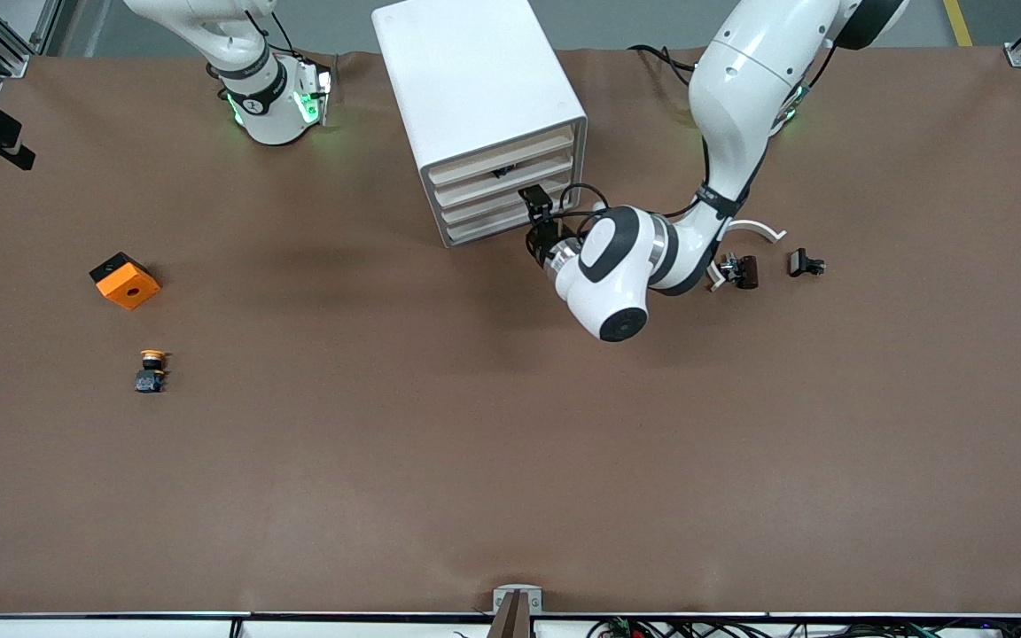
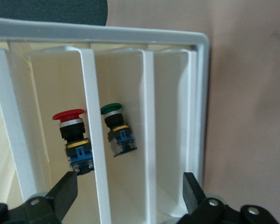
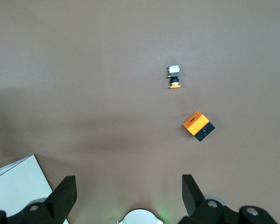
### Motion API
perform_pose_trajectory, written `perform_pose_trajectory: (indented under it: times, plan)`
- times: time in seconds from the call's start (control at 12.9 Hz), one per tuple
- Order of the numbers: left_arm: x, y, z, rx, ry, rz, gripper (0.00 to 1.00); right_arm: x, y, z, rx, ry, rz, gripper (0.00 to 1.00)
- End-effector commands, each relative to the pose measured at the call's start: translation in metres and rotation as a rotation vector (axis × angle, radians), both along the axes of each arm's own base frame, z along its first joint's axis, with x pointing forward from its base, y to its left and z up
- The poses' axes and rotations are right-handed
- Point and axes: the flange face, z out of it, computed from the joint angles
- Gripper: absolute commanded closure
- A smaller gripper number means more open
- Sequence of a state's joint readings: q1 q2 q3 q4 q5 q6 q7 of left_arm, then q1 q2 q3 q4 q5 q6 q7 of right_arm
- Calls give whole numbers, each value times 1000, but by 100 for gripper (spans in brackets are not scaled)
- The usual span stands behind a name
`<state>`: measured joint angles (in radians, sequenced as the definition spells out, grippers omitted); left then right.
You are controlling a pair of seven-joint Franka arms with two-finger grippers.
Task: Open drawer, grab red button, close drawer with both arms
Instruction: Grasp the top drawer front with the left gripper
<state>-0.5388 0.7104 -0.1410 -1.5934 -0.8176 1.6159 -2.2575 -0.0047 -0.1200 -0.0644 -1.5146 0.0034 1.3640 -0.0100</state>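
The white cabinet (image 1: 475, 80) stands near the arms' bases, and its uppermost drawer (image 1: 503, 151) sits level with the three lower fronts. In the left wrist view the red-capped button (image 2: 71, 135) lies inside one tray. A green-capped one (image 2: 115, 128) lies in the tray beside it. My left gripper (image 1: 535, 221) (image 2: 128, 186) hangs open just in front of the drawer fronts, holding nothing. My right arm (image 1: 271, 97) waits by its base. Its gripper (image 3: 128, 186) is open and empty above the bare table.
An orange cube with a hole (image 1: 125, 281) (image 3: 199, 126) and a yellow-capped button (image 1: 151, 370) (image 3: 174, 76) lie toward the right arm's end. Two small black parts (image 1: 739, 270) (image 1: 805, 263) and a white curved piece (image 1: 754, 229) lie toward the left arm's end.
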Motion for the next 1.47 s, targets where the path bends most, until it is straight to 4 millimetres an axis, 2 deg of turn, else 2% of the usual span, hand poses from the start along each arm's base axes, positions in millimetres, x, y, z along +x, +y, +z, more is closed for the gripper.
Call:
perform_pose_trajectory:
  times: [0.0, 0.08, 0.16, 0.23, 0.39, 0.62, 0.78, 0.93, 1.09, 1.24, 1.32, 1.4]
  plan:
    - [-4, -10, 0, -62, 41, -23, 10, -7, -2, 2, -7, -1, -13, 0]
    - [-7, -12, 0, -79, 41, -33, 16, -7, -2, 2, -7, 1, -13, 0]
    - [-7, -14, -1, -91, 45, -26, 19, -7, -3, 2, -7, 1, -14, 0]
    - [-10, -16, -4, -95, 60, -22, 30, -7, -4, 2, -7, 2, -16, 0]
    - [-16, -21, -7, -95, 71, -27, 43, -7, -4, 2, -7, 2, -16, 0]
    - [-30, -32, -13, -90, 85, -51, 43, -7, -5, 1, -7, 4, -19, 0]
    - [-32, -31, -18, -85, 96, -54, 44, -7, -4, 1, -7, 4, -17, 0]
    - [-35, -32, -20, -79, 105, -58, 61, -7, -5, 1, -7, 4, -17, 0]
    - [-34, -34, -19, -90, 110, -46, 86, -7, -4, 1, -7, 4, -17, 0]
    - [-30, -34, -16, -109, 120, -22, 93, -7, -5, 1, -7, 4, -19, 0]
    - [-29, -33, -15, -107, 119, -18, 100, -7, -6, 1, -7, 4, -20, 0]
    - [-26, -31, -15, -104, 120, -12, 100, -7, -5, 1, -7, 4, -19, 0]
